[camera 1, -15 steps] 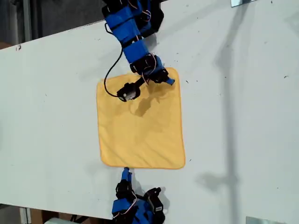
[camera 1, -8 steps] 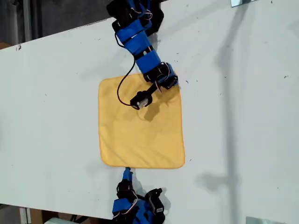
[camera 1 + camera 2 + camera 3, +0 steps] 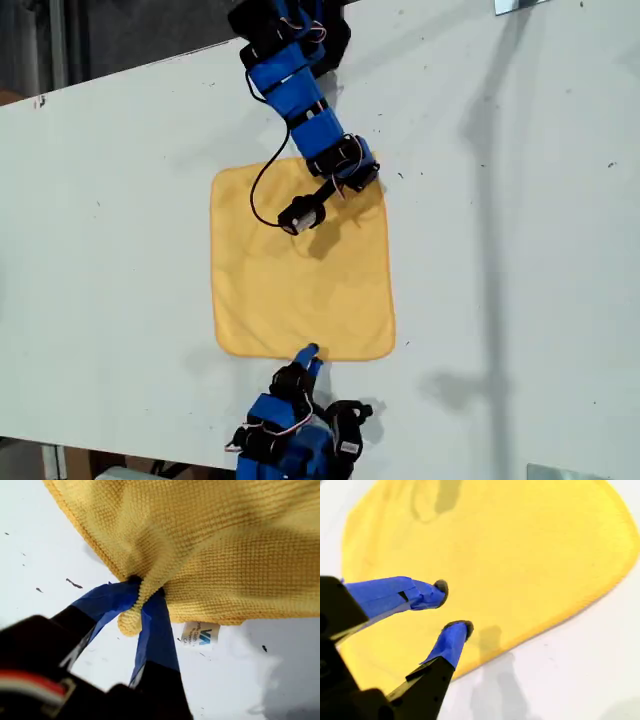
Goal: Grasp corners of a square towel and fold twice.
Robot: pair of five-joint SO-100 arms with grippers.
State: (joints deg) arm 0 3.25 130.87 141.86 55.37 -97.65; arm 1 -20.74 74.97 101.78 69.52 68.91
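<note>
The yellow-orange towel [image 3: 300, 265] lies spread flat on the white table [image 3: 520, 250]. My first gripper [image 3: 367, 178] reaches in from the exterior view's top and is shut on the towel's far corner [image 3: 131, 622] on that view's right. The pinched cloth bunches between the blue fingers [image 3: 155, 625], beside a small white label [image 3: 199, 635]. My second gripper [image 3: 452, 606] comes in from the exterior view's bottom [image 3: 308, 352]. It stands open just above the towel's [image 3: 510, 555] near hem, with nothing between its fingers.
A black cable [image 3: 262, 195] and a small black part [image 3: 298, 213] of the first arm hang over the towel's far half. Metal brackets sit at the exterior view's top right [image 3: 520, 5] and bottom right [image 3: 565, 472]. The table's edge runs along that view's upper left.
My first gripper shifted toward the exterior view's right with the corner, then held still. My second gripper moved right and forward, from off the cloth to over the near hem.
</note>
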